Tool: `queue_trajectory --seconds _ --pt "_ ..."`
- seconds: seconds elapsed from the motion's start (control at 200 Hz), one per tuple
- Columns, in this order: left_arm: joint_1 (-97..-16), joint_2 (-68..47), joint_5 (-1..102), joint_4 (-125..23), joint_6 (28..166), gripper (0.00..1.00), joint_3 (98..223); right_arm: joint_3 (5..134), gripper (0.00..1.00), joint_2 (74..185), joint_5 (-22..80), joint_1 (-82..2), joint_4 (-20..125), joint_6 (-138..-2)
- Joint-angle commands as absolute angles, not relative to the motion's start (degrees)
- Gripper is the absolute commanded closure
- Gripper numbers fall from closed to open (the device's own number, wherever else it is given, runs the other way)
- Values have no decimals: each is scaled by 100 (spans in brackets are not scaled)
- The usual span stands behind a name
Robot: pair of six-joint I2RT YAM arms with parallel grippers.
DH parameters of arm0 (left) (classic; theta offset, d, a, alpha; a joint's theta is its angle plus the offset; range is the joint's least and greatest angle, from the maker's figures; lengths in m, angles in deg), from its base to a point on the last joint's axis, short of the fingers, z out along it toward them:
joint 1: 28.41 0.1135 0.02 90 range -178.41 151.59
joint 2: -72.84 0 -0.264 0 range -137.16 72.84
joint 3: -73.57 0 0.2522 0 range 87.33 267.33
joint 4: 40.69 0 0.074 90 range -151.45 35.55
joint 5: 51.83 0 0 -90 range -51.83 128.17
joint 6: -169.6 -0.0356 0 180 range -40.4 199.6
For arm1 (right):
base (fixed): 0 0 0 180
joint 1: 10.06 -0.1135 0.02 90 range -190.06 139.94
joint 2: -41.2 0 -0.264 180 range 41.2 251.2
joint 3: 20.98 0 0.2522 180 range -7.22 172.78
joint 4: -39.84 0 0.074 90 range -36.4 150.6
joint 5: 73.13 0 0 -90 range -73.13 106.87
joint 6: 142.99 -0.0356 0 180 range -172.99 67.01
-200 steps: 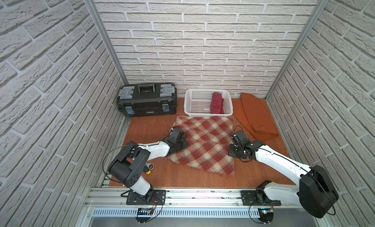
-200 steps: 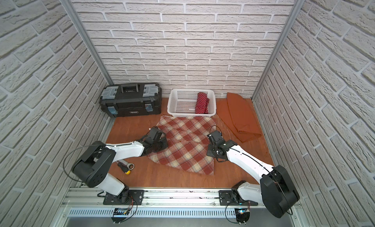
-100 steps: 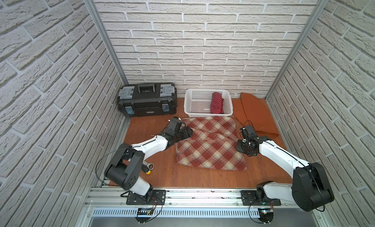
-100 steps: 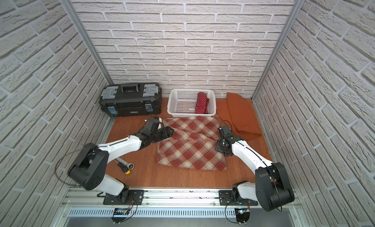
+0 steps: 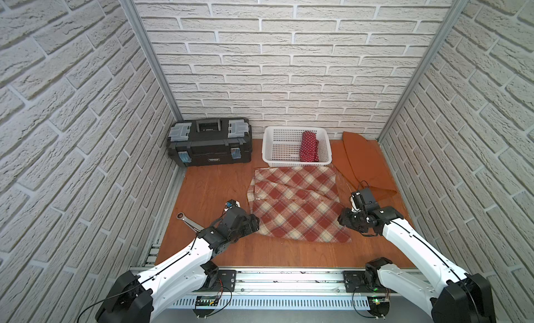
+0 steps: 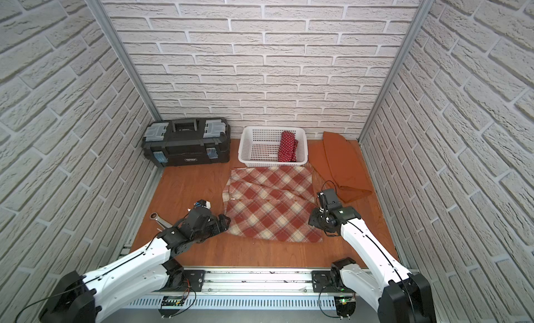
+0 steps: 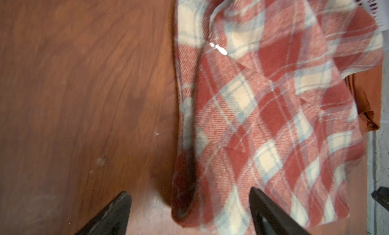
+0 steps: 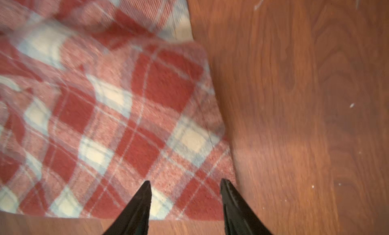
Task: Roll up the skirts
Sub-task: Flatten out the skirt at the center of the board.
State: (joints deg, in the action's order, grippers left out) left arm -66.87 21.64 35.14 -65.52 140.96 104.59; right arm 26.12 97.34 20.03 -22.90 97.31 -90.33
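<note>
1. Counter – a red-brown wood-grain surface enclosed on three sides by white brick-pattern walls; it carries everything listed below.
2. Plaid skirt – red-and-cream, spread out near the middle of the counter, not rolled, with diagonal creases across its far half. Its far edge lies just in front of the basket.
3. Toolbox – black with grey latches, closed, against the back wall in the left corner.
4. Rust-orange skirt – plain, folded flat along the right wall, just beside the basket and the plaid skirt.
5. Basket – white plastic lattice, against the back wall between the toolbox and the rust-orange skirt.
6. Left hand – low at the plaid skirt's near left corner; its jaws stand wide apart, with the cloth's edge lying loose between them, ungripped.
7. Right hand – low at the plaid skirt's near right corner; jaws parted over the cloth, clamping nothing.
8. Polka-dot skirt – dark red with white dots, rolled, lying in the right side of the basket.
9. Wrench – metal, on the counter near the left edge, partly hidden by the left arm.
</note>
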Motion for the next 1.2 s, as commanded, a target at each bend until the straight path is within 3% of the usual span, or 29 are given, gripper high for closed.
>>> queue_trajectory --seconds 0.0,0.055,0.125,0.32,0.405,0.65,0.9,1.05,1.195 --pt "-6872 1792 3331 -5522 14144 10 10488 2221 43 9507 2376 -2375 9941 -9424" --pt "-6940 1505 3346 -5275 14119 12 10523 2003 42 9428 2530 -2419 9850 -9584" --pt "-7001 1144 3448 -5001 14112 23 10577 1840 42 9385 2549 -2525 9829 -9751" --pt "-7169 1141 3550 -4941 14225 71 10467 1807 44 9220 2547 -2854 10268 -10019" --pt "-7183 1446 3495 -5129 14237 100 10359 1771 44 8956 2413 -2985 10593 -10196" --pt "-7182 2019 3425 -5544 14067 100 10330 2002 49 9381 2318 -3083 10481 -9999" --pt "-6734 3203 3624 -6943 14029 100 10648 2449 37 9079 1491 -3279 11155 -10023" --pt "-6146 3651 4309 -7154 13934 100 10596 2013 35 9688 2287 -3399 10293 -10275" --pt "-6265 3399 4790 -6936 14225 100 10432 1900 36 9865 2469 -4247 9878 -10898"
